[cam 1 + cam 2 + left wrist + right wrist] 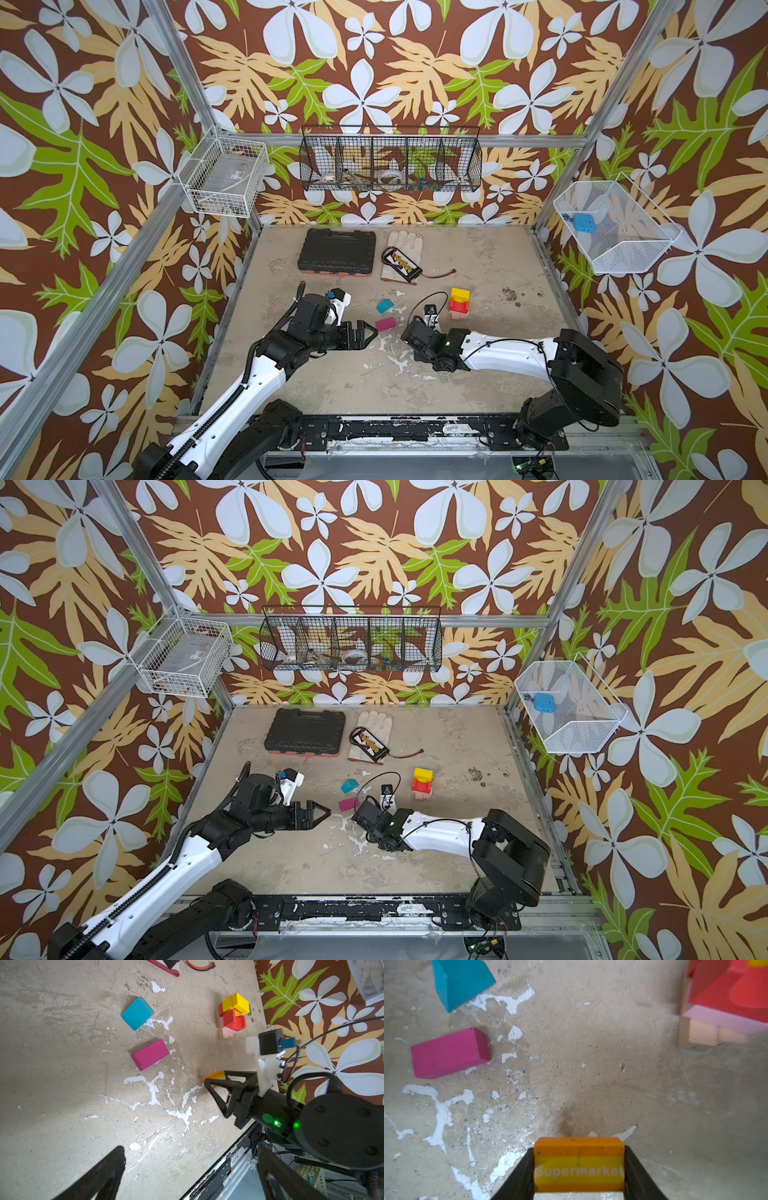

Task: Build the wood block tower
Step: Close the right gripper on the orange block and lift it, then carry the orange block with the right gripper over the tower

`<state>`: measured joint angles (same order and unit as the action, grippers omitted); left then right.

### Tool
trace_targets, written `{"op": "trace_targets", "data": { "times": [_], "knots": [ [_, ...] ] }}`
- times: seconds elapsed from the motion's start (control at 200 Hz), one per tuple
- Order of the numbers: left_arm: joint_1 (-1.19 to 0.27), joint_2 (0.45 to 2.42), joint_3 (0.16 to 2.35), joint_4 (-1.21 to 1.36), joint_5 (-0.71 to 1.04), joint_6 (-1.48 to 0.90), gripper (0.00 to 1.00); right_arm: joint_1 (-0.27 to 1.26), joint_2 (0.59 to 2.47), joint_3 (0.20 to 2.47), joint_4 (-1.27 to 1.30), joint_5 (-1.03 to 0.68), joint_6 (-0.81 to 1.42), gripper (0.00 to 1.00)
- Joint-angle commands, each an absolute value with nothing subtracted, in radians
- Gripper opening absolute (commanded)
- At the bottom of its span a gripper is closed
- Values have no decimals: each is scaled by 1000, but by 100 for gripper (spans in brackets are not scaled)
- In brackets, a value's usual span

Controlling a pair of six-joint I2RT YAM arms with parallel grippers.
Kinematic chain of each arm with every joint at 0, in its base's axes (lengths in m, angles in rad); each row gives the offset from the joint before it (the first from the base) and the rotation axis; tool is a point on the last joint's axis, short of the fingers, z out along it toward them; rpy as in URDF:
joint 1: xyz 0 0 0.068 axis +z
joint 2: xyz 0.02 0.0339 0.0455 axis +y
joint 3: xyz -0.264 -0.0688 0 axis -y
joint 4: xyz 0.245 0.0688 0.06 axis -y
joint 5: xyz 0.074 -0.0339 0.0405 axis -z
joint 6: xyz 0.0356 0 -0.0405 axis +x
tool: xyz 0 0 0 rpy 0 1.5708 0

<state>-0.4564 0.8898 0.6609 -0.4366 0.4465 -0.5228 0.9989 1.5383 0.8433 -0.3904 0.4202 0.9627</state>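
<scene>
Right tool (579, 1150) - I see it clamped on orange-yellow "Supermarket" block (579, 1167). Left tool (370, 330) wide, empty. Tower (459, 305) on counter (478, 374) - yellow top; teal block (385, 305), magenta block (385, 324) loose between tools.

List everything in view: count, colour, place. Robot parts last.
tower: 1, tan and pink below, red, yellow on top; table, right of centre
teal block: 1, teal; loose, mid-table
magenta block: 1, magenta; beside the teal block
Supermarket block: 1, orange and yellow; in the right end effector
tool case: 1, black; back of table
glove: 1, off-white; right of the case
battery pack: 1, black; on the glove
black basket: 1, black; back wall
left basket: 1, white; left wall
right basket: 1, white; right wall
blue item: 1, blue; in right basket
table: 1, beige; under everything
left end effector: 1, black; open, empty
right end effector: 1, black; shut on Supermarket block
</scene>
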Motion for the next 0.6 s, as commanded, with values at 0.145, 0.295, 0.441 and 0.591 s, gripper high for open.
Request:
{"op": "trace_targets", "data": {
  "times": [0.145,0.295,0.441,0.591],
  "knots": [
    [-459,890,660,-422,449,-523,100,962,1385,849,-537,532,936,40],
    [-459,891,659,-420,451,-524,100,911,1300,866,-583,552,877,39],
    [-459,890,660,-420,449,-524,100,818,1240,878,-577,528,797,37],
    [-459,892,660,-420,449,-524,100,677,1233,899,-559,458,712,33]
  ]
}}
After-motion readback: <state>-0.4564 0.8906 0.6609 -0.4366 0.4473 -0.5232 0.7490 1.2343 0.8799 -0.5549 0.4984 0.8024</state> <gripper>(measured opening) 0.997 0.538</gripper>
